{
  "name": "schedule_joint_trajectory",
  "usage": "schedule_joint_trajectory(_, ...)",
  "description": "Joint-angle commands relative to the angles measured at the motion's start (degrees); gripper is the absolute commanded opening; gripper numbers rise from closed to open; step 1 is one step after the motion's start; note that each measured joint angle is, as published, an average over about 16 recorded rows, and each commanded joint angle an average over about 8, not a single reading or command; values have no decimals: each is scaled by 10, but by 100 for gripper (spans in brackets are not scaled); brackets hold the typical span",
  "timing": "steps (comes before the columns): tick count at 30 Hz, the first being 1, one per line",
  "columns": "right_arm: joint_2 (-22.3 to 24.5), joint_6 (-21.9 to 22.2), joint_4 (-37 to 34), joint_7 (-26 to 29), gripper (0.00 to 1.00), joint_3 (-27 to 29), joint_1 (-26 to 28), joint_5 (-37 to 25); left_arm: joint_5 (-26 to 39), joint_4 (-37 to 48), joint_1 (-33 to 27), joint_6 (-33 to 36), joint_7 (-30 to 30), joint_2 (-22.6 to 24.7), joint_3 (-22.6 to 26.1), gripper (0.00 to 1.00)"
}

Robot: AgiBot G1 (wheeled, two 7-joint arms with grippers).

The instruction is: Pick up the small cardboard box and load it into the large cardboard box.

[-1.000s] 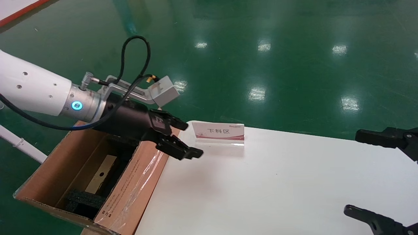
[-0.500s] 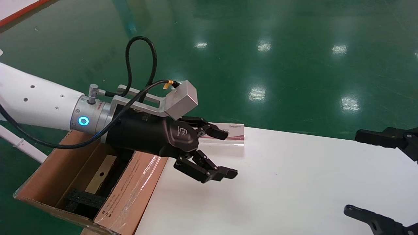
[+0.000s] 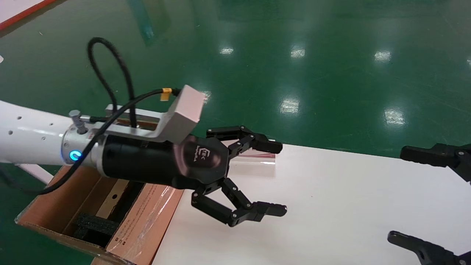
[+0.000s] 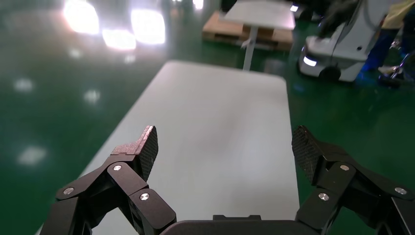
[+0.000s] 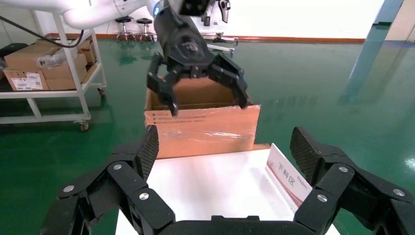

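Observation:
The large cardboard box [image 3: 147, 217] stands open at the left end of the white table [image 3: 331, 206], with black foam and a tan piece inside; it also shows in the right wrist view [image 5: 200, 128]. The small cardboard box is not in view. My left gripper [image 3: 278, 178] is open and empty, held over the table's left part, just right of the large box; in its own view [image 4: 225, 147] only bare table lies between the fingers. My right gripper [image 3: 395, 195] is open and empty at the table's right edge, and in its own view [image 5: 222, 147] it faces the large box.
A white and red sign stand [image 3: 257, 156] sits on the table's far edge, partly behind my left gripper; it also shows in the right wrist view [image 5: 288, 178]. Green floor surrounds the table. A trolley with cartons [image 5: 44, 63] stands far off.
My left gripper has moved right, from above the large box's edge out over the table, and has rolled. The right arm has not moved.

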Motion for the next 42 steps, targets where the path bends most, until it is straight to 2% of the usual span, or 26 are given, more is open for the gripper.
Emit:
schedule_joint_trajectory(1,0,0,0,0,100,0,0,0,-11,-1,25,9,19,3,-32,100)
schedule_joint_trajectory(9,0,0,0,0,100,0,0,0,-48,-2,112,39,84,13,-145,100)
schedule_joint_trajectory(14,0,0,0,0,100,0,0,0,-58,-3,133,47,95,16,-174,100)
schedule_joint_trajectory(42,0,0,0,0,100,0,0,0,-48,-2,110,39,84,13,-142,100)
